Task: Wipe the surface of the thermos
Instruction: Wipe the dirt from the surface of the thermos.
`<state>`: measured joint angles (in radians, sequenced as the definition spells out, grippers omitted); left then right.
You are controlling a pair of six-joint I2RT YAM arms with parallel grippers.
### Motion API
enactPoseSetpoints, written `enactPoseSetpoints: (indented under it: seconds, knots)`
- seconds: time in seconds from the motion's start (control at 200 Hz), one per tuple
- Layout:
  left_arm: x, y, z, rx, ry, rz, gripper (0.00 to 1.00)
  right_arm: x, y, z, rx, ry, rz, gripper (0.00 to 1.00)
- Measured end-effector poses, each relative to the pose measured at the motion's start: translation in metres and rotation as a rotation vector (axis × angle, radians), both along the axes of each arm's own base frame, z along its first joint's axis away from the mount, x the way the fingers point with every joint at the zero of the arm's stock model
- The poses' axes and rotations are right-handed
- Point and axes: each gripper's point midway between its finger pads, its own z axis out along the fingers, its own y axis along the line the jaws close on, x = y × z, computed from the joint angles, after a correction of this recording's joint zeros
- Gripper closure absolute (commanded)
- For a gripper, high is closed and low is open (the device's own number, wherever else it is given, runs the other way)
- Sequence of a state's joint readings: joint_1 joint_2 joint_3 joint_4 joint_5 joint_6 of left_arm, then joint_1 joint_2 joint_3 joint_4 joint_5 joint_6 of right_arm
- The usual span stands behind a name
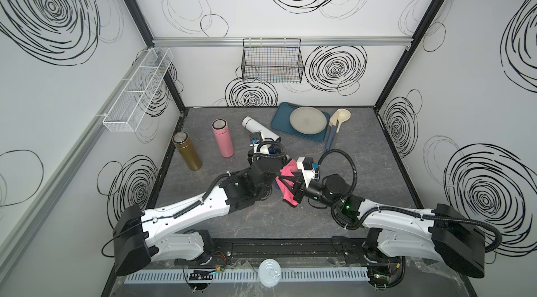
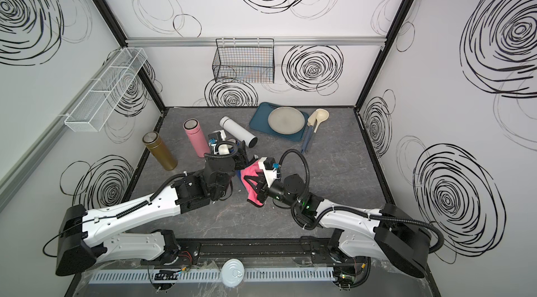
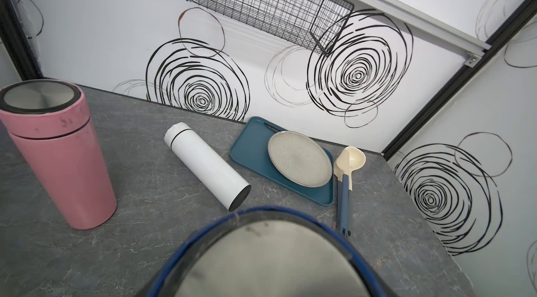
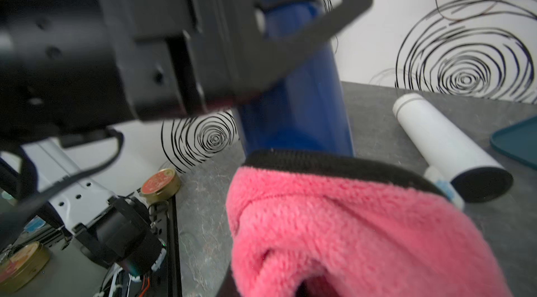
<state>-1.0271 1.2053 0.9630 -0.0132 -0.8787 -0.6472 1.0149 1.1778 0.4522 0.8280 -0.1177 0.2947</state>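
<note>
A dark blue thermos (image 4: 299,101) is held up roughly upright over the table's middle, its steel lid (image 3: 270,257) filling the near edge of the left wrist view. My left gripper (image 4: 290,5) is shut around its upper body; the wrist hides that grip in both top views. My right gripper (image 1: 286,180) is shut on a pink cloth (image 1: 288,192), which hangs from the black fingers. The cloth (image 4: 348,237) sits right beside the thermos's lower wall; whether it touches I cannot tell.
A pink thermos (image 1: 222,141) and a gold one (image 1: 187,150) stand at the left. A white thermos (image 1: 261,130) lies behind the arms. A teal tray (image 1: 279,119) with a plate (image 1: 308,120) and a ladle (image 1: 338,121) are at the back right. Wire baskets (image 1: 271,61) hang on the walls.
</note>
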Motion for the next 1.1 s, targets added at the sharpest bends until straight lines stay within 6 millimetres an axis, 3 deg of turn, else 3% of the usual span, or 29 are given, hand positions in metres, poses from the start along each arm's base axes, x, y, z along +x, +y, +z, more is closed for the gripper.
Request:
enactPoseSetpoints:
  seconds: [0.095,0.195,0.375,0.44,0.57,0.665,0.801,0.891,1.021,1.101]
  knots:
    - [-0.001,0.002,0.009,-0.018,0.001,0.037,1.0,0.0,0.004,0.012,0.026,-0.03,0.005,1.0]
    - [0.0,0.005,0.009,-0.025,0.012,0.078,1.0,0.0,0.006,0.007,0.03,-0.032,-0.006,1.0]
    - [-0.001,0.01,-0.007,-0.019,0.049,0.13,1.0,-0.009,-0.001,-0.056,-0.086,0.04,-0.022,1.0]
    - [-0.002,0.014,-0.008,-0.031,0.054,0.153,1.0,-0.01,-0.003,-0.067,-0.115,0.053,-0.028,1.0]
    - [-0.003,0.02,0.001,-0.066,0.043,0.197,1.0,-0.006,0.003,-0.056,-0.109,0.021,-0.044,1.0]
    - [-0.003,0.025,0.011,-0.107,0.025,0.234,1.0,0.0,0.021,-0.042,-0.097,-0.01,-0.039,1.0]
    - [-0.009,0.019,0.027,-0.223,0.01,0.245,1.0,0.008,0.035,-0.037,-0.088,-0.043,-0.058,1.0]
    - [-0.01,0.022,0.024,-0.264,0.013,0.271,1.0,0.012,0.03,-0.045,-0.091,-0.051,-0.112,1.0]
    - [-0.013,0.024,0.018,-0.307,0.03,0.29,1.0,0.016,0.01,-0.082,-0.164,-0.027,-0.201,1.0]
    - [-0.014,0.023,0.017,-0.34,0.033,0.294,1.0,0.019,0.002,-0.093,-0.196,-0.022,-0.24,1.0]
